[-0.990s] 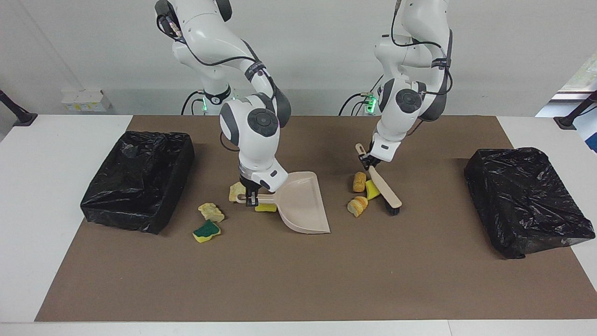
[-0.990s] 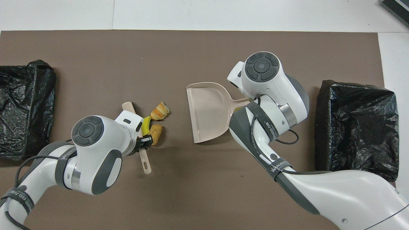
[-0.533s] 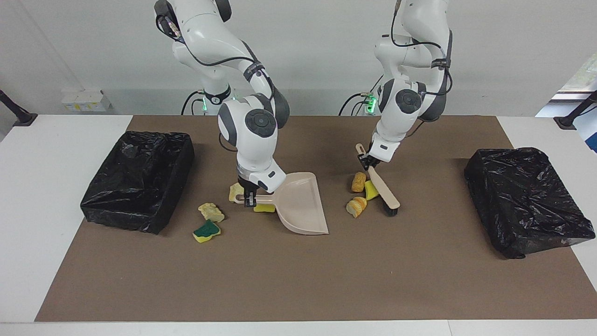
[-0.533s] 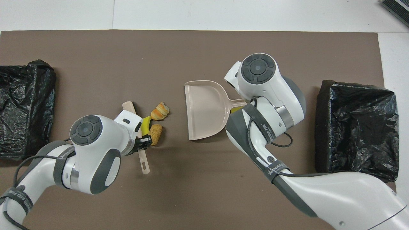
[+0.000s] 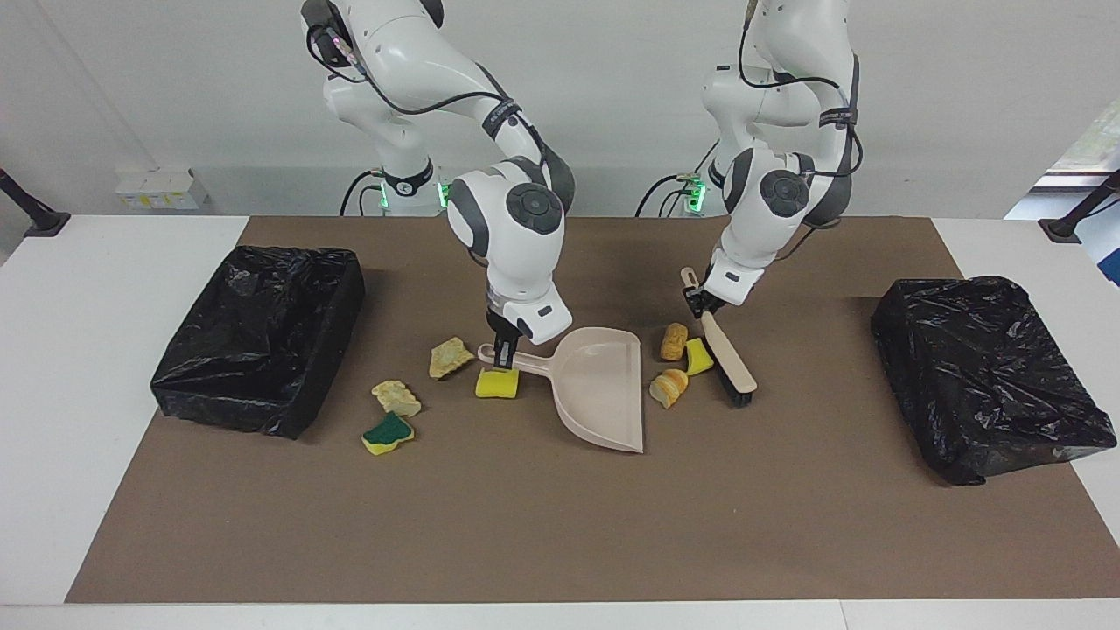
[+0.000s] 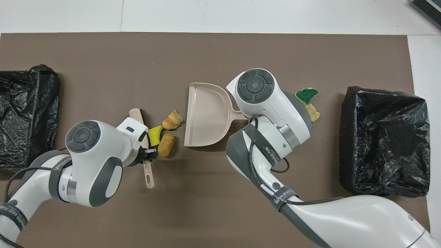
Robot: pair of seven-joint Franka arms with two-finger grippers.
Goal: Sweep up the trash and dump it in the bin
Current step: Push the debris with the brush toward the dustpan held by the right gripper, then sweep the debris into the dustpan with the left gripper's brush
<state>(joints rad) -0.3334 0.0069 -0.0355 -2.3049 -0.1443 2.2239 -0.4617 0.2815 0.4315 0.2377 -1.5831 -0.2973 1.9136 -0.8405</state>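
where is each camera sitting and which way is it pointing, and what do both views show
Facing view: high across the table, looking at the robots; both white arms show from their bases, the right gripper shut on the beige plastic dustpan, the left gripper shut on the beige long-handled brush.
Overhead view: above the robots' end, looking steeply down; the arms enter from the bottom edge.
Shared: dustpan, brush, brown bread-like lump, brown mat, half a turn apart.
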